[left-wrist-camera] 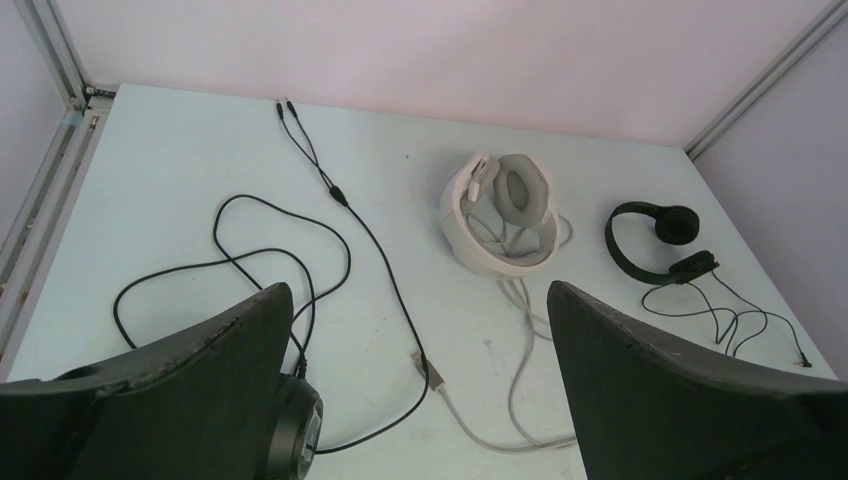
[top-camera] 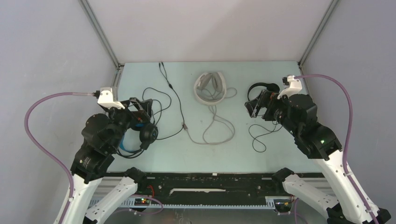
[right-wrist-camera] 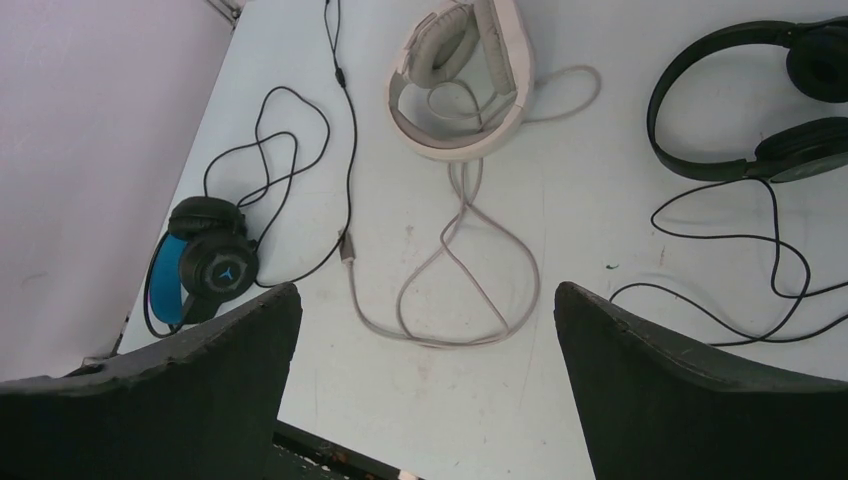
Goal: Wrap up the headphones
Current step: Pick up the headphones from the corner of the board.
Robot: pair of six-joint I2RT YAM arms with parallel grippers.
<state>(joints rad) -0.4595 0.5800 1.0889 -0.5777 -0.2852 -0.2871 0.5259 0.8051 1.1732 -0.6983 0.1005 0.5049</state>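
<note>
**Left gripper** [left-wrist-camera: 415,295]: jaws spread wide, nothing between them; it hangs above the table [top-camera: 280,154].

**Right gripper** [right-wrist-camera: 425,290]: jaws likewise wide apart, holding nothing, hanging above the table.

**Item 1, black headphones with blue headband** [right-wrist-camera: 205,265]: lie flat on the table, far below the left gripper. In the left wrist view one ear cup shows just beside that gripper's left finger [left-wrist-camera: 200,380]. They are well apart from the right gripper, off to its left.

**Item 1a, thin black cable** [left-wrist-camera: 330,180]: runs loose in open loops ahead of the left gripper. It passes a small splitter and ends in two plugs at the far edge of the table.

**Item 2, white-grey headphones** [left-wrist-camera: 522,190]: rest on the table ahead of both grippers, between them, touched by neither.

**Item 2a, pale cable** [right-wrist-camera: 462,190]: trails back from the headset toward the grippers in one large loose loop. Its end lies next to the black cable.

**Item 3, smaller all-black headphones** [left-wrist-camera: 678,225]: on the table ahead and to the right of the right gripper, near it. They are well apart from the left gripper.

**Item 3a, thin black cable** [left-wrist-camera: 735,320]: unwound, sprawling in loose curves beside the right gripper's right finger [right-wrist-camera: 700,390].
</note>
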